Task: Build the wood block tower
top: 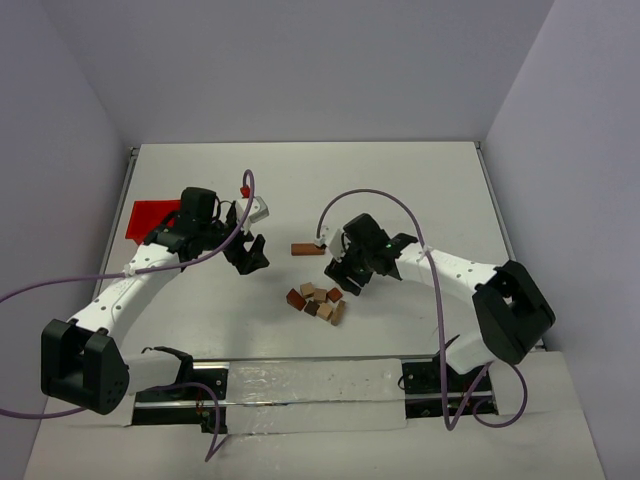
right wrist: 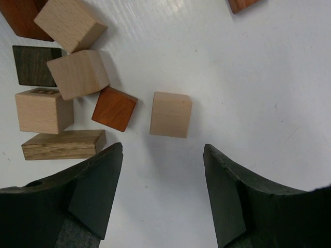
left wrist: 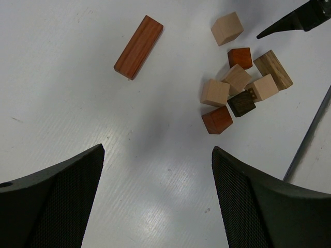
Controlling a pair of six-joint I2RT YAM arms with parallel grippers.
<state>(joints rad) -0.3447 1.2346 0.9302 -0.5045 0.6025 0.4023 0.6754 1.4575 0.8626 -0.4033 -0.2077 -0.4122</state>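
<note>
The wood blocks lie loose on the white table, none stacked. A reddish-brown bar (top: 307, 249) lies alone, also in the left wrist view (left wrist: 138, 47). Several small cubes and a short bar sit in a cluster (top: 318, 302) in front of it, also in the left wrist view (left wrist: 240, 88). My left gripper (top: 248, 255) is open and empty, left of the bar (left wrist: 158, 165). My right gripper (top: 345, 278) is open and empty just right of the cluster. In the right wrist view (right wrist: 163, 160) a tan cube (right wrist: 170, 114) lies just ahead of the jaws, beside an orange-red cube (right wrist: 114, 108).
A red plastic bin (top: 152, 218) sits at the far left behind the left arm. A small red piece (top: 245, 189) lies near the left wrist. A metal rail (top: 300, 385) runs along the near edge. Purple cables loop over both arms.
</note>
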